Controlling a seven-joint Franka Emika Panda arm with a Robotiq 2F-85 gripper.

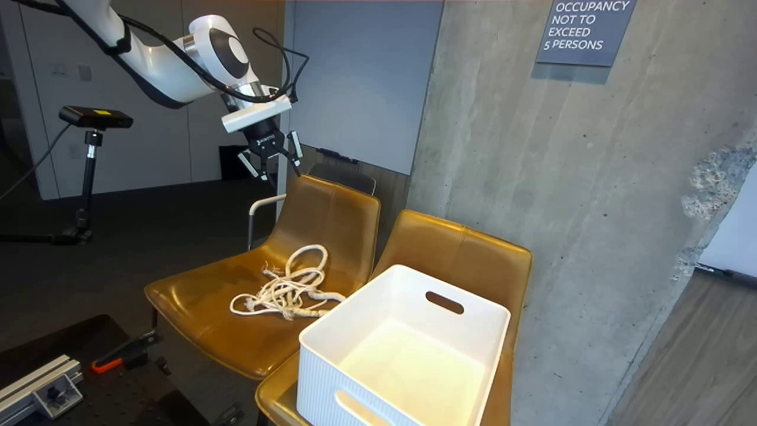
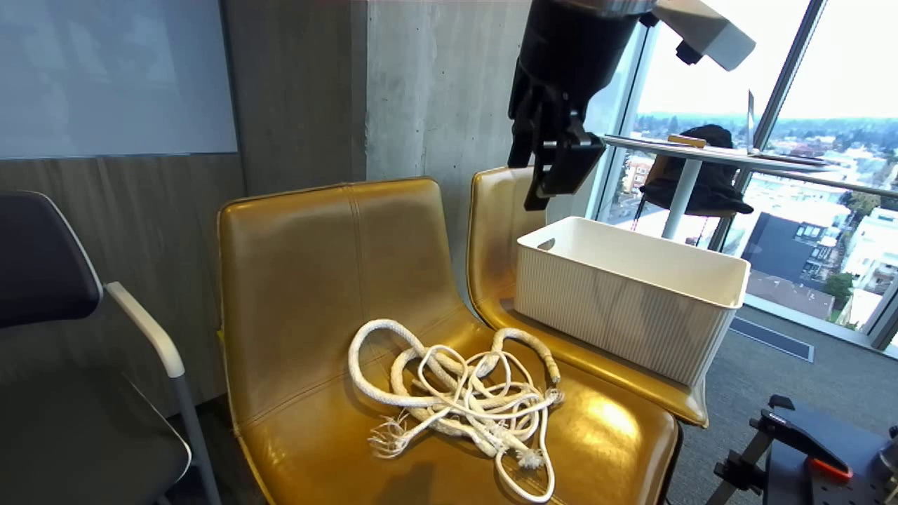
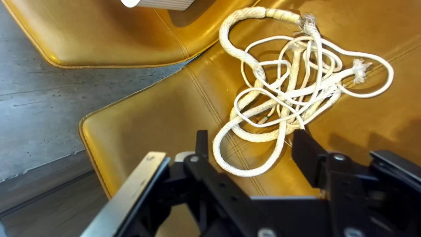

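A tangled white rope (image 1: 290, 299) with thick and thin strands and frayed ends lies on the seat of a tan leather chair (image 1: 207, 307). The rope shows also in an exterior view (image 2: 449, 403) and in the wrist view (image 3: 291, 93). My gripper (image 1: 279, 173) is open and empty. In an exterior view the gripper (image 2: 531, 184) hangs above the chairs. In the wrist view a loop of rope appears between the fingers (image 3: 250, 138), below them. A white ribbed bin (image 2: 603, 298) with handle holes stands on the adjoining tan chair; its inside looks empty.
A concrete wall (image 1: 591, 207) rises behind the chairs. A dark office chair (image 2: 84, 421) with a white armrest stands beside them. A camera on a stand (image 1: 94, 117) and a black table (image 1: 118, 402) with tools are nearby. A round table (image 2: 715, 156) stands by the windows.
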